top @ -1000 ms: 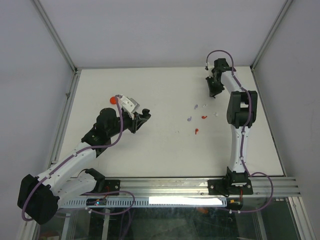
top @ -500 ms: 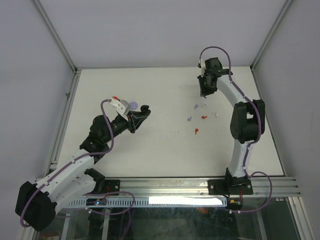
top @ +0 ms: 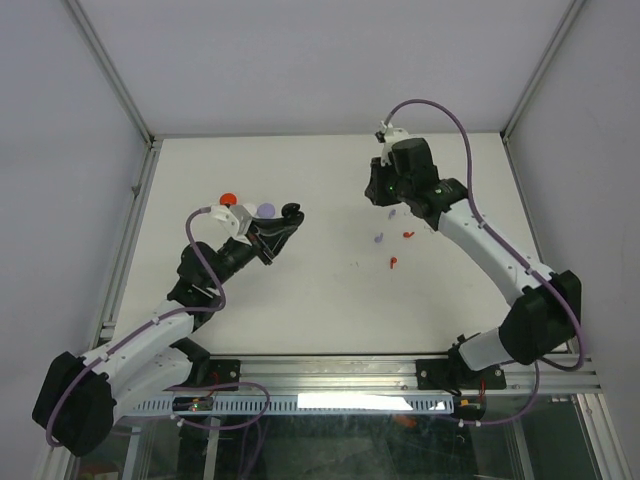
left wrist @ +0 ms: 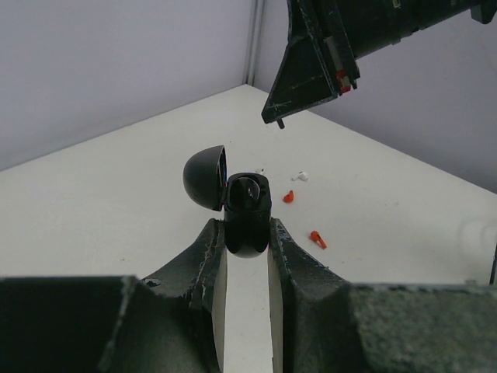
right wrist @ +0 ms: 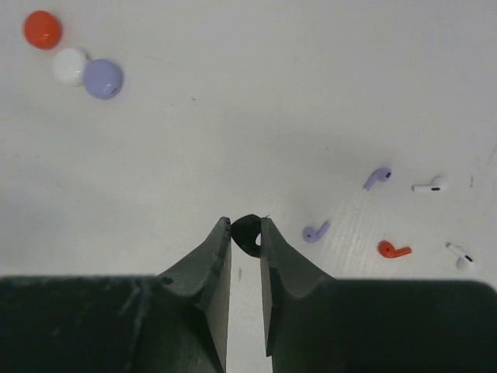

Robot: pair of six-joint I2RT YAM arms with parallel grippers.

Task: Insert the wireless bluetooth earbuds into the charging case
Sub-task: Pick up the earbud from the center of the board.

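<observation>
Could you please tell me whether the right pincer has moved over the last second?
Yes. The right pincer has swung left in the top view, from right of the far red earbud to left of it.

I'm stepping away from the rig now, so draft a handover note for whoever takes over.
Left gripper: shut on the black charging case, lid open.
Right gripper: shut on a black earbud, apart from the case.
Loose on the table: two lavender earbuds, two red earbuds, two white earbuds; red, white and lavender discs lie together.
Done: one earbud picked up. Left: seat it in the case, then handle the others.
</observation>
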